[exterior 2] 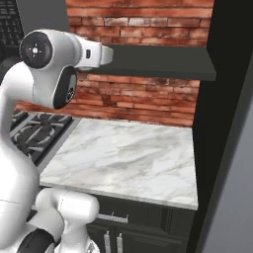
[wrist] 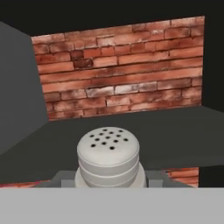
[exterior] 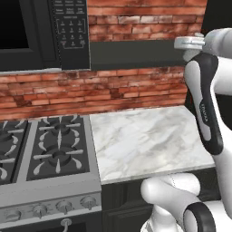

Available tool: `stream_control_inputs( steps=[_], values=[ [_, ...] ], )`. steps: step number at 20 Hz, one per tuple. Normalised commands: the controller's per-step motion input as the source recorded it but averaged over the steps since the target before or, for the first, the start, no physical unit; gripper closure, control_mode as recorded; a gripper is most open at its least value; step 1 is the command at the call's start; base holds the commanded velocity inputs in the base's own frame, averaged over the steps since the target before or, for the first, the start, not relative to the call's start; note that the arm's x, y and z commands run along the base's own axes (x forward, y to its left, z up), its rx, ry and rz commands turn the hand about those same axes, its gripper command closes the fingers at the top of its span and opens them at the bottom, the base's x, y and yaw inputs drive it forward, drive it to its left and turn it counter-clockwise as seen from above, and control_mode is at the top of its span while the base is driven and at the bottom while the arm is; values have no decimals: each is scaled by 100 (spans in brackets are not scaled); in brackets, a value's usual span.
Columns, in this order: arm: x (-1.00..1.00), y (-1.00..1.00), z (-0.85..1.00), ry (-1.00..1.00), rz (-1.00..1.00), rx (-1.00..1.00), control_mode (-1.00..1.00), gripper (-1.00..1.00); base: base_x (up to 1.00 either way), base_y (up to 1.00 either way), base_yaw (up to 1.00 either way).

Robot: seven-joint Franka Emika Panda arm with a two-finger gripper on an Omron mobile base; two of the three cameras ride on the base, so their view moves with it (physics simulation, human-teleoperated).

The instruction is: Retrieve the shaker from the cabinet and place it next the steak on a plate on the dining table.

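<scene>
Hand view, fingers gripping shaker

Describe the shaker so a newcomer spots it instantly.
Find the black cabinet shelf in front of the red brick wall. In the hand view, the shaker sits low at centre: a pale ribbed cylinder, its domed top dotted with dark holes.

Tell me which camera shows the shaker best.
The hand view: the shaker sits close and centred at the bottom, its holed top facing the camera, the cabinet shelf behind it. The left and right base views show the arm up at the shelf, but I can't make the shaker out in them.
</scene>
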Motion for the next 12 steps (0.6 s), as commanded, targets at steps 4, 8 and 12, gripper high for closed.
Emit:
stream_control_inputs(
  steps=[4,8,12],
  values=[
    [-100,14,-39,-12,4,0,-100,100,0,0,0],
    [-100,41,-41,-11,3,0,-100,100,0,0,0],
    [-100,35,-33,8,0,0,-100,100,0,0,0]
  ],
)
